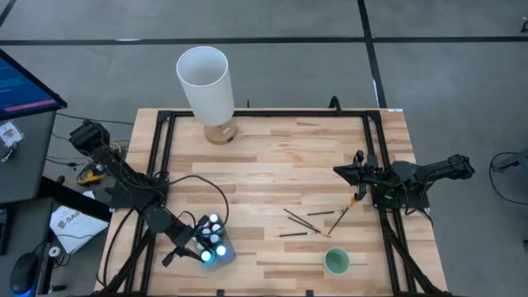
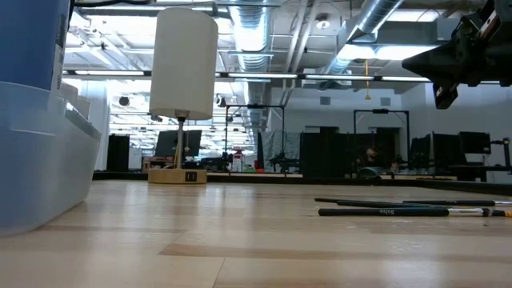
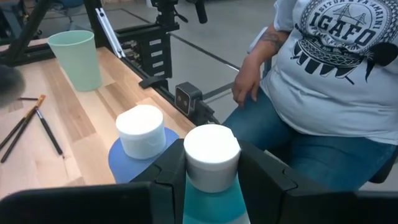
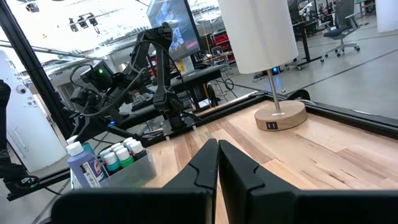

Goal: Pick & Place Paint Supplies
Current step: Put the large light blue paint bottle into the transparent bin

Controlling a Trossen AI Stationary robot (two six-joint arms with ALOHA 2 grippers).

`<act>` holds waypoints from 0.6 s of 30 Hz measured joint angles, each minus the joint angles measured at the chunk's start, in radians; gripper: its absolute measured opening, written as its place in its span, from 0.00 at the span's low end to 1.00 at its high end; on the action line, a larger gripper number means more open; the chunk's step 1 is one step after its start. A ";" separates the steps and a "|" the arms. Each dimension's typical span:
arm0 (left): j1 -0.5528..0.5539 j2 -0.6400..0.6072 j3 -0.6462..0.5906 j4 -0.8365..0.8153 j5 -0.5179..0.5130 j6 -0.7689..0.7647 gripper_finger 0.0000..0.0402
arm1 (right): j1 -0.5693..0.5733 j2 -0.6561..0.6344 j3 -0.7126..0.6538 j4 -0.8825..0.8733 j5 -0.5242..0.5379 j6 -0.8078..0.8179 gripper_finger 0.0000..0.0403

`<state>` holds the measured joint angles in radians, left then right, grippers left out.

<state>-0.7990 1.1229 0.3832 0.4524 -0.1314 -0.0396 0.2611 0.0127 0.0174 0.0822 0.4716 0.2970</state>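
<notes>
My left gripper [image 3: 211,180] stands at the table's near left, part open around a teal white-capped bottle [image 3: 211,155] at the clear container [image 1: 221,250]. A blue white-capped bottle [image 3: 142,132] stands just beside it. Several more capped bottles [image 1: 214,229] stand in the container. Thin dark brushes [image 1: 307,221] lie flat on the table right of the middle. My right gripper [image 1: 342,171] waits shut at the right side, level above the table, touching nothing. My left gripper has its two part-open fingers around the teal bottle's white cap [image 3: 210,198], one on either side. The fingers [image 3: 168,186] come nearly level from the table's left. The bottle stands upright; the fingers hide its base.
A tall white cylinder on a wooden base [image 1: 204,81] stands at the far edge. A small green cup [image 1: 337,261] stands near the front edge, in front of the brushes. A black frame [image 1: 162,124] borders the table. A person sits beyond the near edge [image 3: 323,81].
</notes>
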 joint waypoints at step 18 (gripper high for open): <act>0.015 -0.004 0.000 0.004 -0.034 -0.078 0.43 | 0.000 0.000 0.000 0.000 0.000 0.000 0.02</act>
<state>-0.7837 1.1193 0.3836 0.4564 -0.1658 -0.1173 0.2615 0.0126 0.0174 0.0822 0.4715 0.2968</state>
